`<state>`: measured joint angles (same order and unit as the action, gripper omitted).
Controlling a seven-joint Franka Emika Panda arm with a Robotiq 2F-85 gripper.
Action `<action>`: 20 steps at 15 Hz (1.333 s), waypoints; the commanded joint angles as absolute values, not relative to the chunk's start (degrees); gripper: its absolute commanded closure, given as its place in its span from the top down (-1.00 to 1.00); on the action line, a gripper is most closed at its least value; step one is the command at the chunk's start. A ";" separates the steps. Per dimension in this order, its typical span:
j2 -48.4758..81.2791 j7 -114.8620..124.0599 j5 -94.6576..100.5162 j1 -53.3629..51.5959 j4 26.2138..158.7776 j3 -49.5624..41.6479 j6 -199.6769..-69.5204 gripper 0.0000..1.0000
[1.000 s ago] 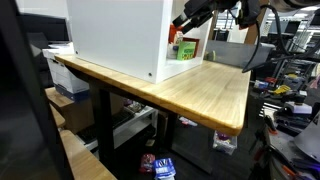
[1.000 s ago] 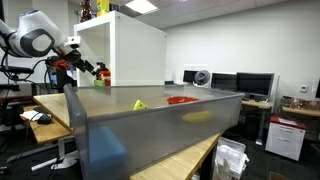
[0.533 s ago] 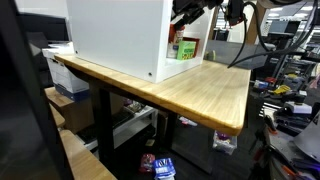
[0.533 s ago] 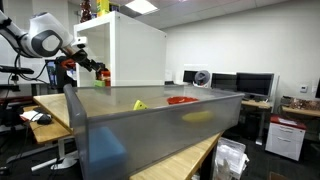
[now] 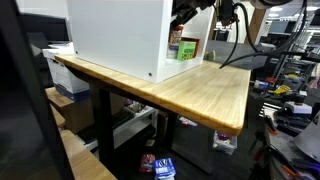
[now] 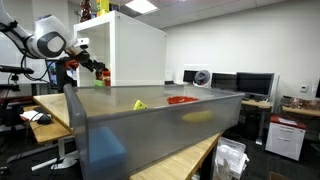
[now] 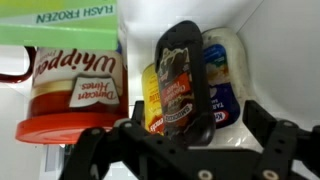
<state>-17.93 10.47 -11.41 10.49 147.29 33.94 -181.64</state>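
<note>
In the wrist view my gripper (image 7: 190,140) is open inside a white cabinet (image 5: 115,35). A dark barbecue sauce bottle (image 7: 182,75) stands upright between the two fingers, with a gap on each side. Behind it are a yellow bottle (image 7: 151,95) and a white Kraft bottle (image 7: 225,80). To the left sits a red tub of whipped frosting (image 7: 72,90) under a green box (image 7: 60,18). In both exterior views the gripper (image 5: 186,13) (image 6: 96,70) is at the cabinet's open side.
The cabinet stands on a wooden table (image 5: 205,90) with dark legs. A large grey bin (image 6: 150,130) fills the near foreground, holding a red item (image 6: 182,100) and a yellow one (image 6: 139,104). Office desks and monitors (image 6: 250,85) lie behind.
The arm has moved toward the cabinet's open side, bringing the open gripper in among the shelf items. The jaws have stayed open.
</note>
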 commanded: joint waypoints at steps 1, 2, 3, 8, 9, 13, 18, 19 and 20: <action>-16.85 12.29 -10.57 14.68 146.17 37.59 -182.40 1.00; -16.81 12.32 -10.63 15.61 146.01 38.39 -182.37 1.00; -16.70 12.49 -10.66 16.96 145.88 39.45 -182.68 1.00; -16.95 13.99 -10.32 24.16 144.18 45.82 -182.43 1.00; -16.93 14.17 -10.43 25.00 143.89 46.74 -182.34 1.00; -17.27 14.35 -10.59 28.27 143.74 50.52 -182.36 0.27; -17.50 14.18 -10.86 31.54 144.01 53.49 -182.31 -0.24; -17.45 14.18 -10.87 32.35 143.89 54.03 -182.17 -0.35; -17.65 14.29 -10.92 33.05 143.98 54.71 -182.10 -0.48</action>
